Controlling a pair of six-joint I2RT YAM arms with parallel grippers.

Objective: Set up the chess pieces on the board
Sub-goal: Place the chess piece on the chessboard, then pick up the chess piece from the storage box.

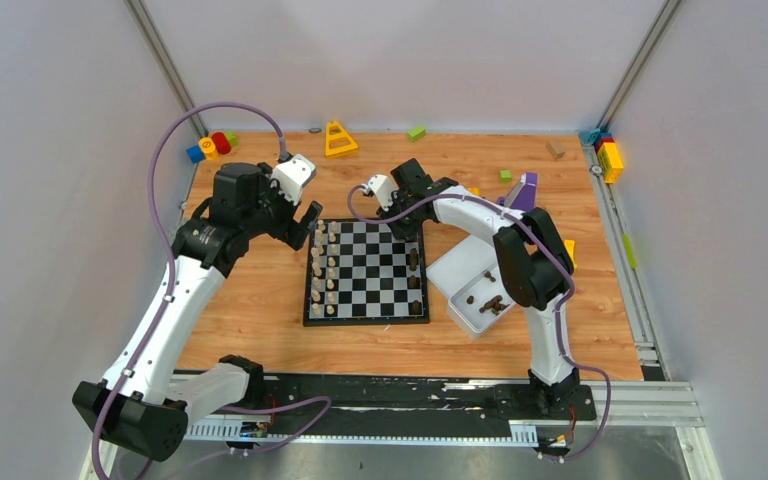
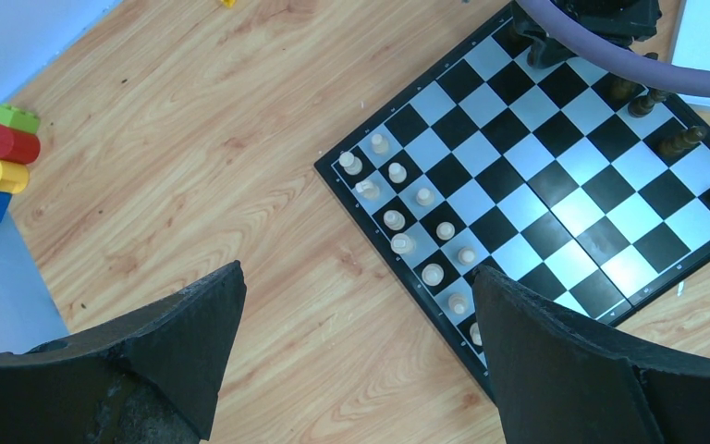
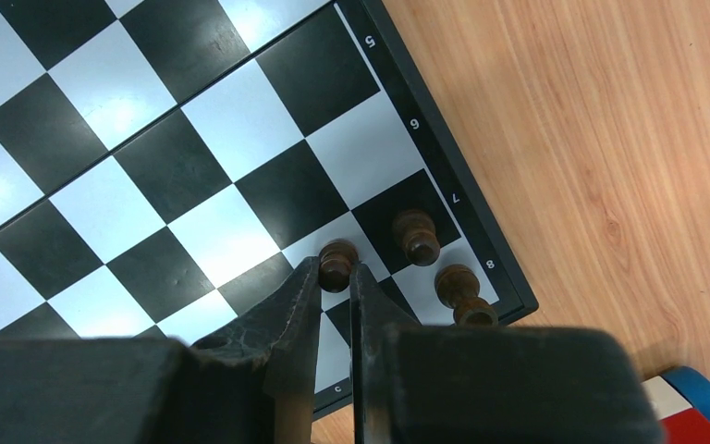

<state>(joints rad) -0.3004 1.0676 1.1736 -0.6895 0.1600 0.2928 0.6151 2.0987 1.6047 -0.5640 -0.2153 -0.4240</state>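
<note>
The board (image 1: 375, 278) lies mid-table, black and light checks. Cream chess pieces (image 1: 324, 270) stand in two files along its left side, and the left wrist view shows them (image 2: 396, 219) too. A few dark chess pieces (image 1: 415, 262) stand on its right side. My right gripper (image 3: 336, 270) is shut on a dark brown pawn (image 3: 336, 257) over a square by the board's far right corner, next to two more dark pieces (image 3: 417, 236). My left gripper (image 2: 359, 274) hangs open above the bare wood by the board's far left edge, holding nothing.
A white tray (image 1: 463, 277) right of the board holds several dark pieces (image 1: 492, 304). Toy blocks sit at the far left (image 1: 210, 146) and far right (image 1: 608, 156) corners. A yellow triangle (image 1: 339, 140), green bricks (image 1: 416, 132) and a purple part (image 1: 523, 190) lie behind the board.
</note>
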